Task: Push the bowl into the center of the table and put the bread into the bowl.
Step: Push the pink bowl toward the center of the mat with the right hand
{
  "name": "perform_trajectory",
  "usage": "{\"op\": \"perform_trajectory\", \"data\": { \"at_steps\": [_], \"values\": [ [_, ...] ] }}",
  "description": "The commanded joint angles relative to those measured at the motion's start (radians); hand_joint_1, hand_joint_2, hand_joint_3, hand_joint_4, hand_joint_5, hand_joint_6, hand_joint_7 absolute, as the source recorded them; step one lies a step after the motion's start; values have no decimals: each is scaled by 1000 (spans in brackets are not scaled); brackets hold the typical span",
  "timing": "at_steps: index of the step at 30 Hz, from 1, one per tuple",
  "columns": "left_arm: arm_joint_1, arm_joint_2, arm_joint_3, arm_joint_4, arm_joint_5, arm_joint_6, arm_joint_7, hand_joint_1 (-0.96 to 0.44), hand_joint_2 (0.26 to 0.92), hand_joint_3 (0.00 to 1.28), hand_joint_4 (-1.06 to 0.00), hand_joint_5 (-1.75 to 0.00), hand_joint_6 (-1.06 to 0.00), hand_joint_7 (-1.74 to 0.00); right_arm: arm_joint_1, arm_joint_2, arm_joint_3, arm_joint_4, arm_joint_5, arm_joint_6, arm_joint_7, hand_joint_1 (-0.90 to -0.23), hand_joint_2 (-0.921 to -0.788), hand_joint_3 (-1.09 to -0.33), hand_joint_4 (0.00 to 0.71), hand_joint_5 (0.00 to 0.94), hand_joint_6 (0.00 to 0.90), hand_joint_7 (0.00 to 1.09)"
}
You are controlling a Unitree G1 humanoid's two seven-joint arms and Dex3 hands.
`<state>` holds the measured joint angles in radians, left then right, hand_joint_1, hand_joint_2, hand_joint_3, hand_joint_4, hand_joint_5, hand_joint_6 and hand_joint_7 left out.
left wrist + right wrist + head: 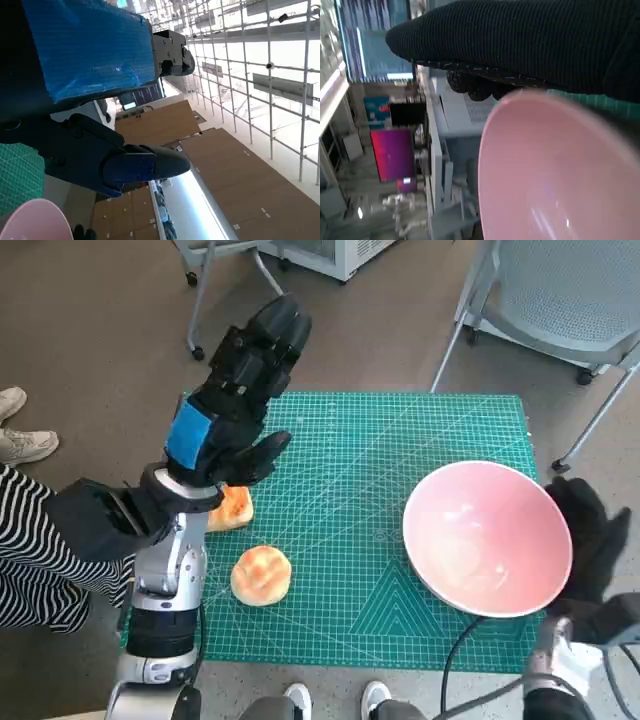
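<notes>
1. Table (340, 430): covered by a green grid cutting mat; brown floor around it, chair legs at the far side, a person's striped sleeve and shoes at left.
2. Bowl (487, 538): pink, empty, on the right part of the mat, tilted.
3. Bread (261, 574): round bun, near left on the mat; a second orange piece (232, 508) just beyond it.
4. Left hand (235, 405): raised above the mat's left side, fingers spread wide, holding nothing.
5. Right hand (590, 540): against the bowl's right rim; finger state cannot be told.
</notes>
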<state>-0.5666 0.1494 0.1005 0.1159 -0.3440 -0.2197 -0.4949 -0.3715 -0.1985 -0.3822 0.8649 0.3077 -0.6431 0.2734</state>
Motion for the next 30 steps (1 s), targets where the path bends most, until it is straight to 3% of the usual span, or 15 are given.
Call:
{"op": "perform_trajectory", "data": {
  "at_steps": [1,13,30],
  "values": [
    [-13,8,5,2,-10,10,-4,-670,921,442,-41,-4,1,-333,-17,30,32,12,-15,14,13,-613,-921,-776,136,9,16,473],
    [0,20,8,-18,-9,19,-1,-683,921,439,-39,-3,1,-333,-69,69,80,2,-6,19,34,-619,-921,-772,136,6,16,486],
    [21,26,10,-38,2,22,22,-710,921,426,-44,-4,1,-343,-164,129,117,28,-6,46,43,-636,-921,-761,132,2,6,505]
  ]
}}
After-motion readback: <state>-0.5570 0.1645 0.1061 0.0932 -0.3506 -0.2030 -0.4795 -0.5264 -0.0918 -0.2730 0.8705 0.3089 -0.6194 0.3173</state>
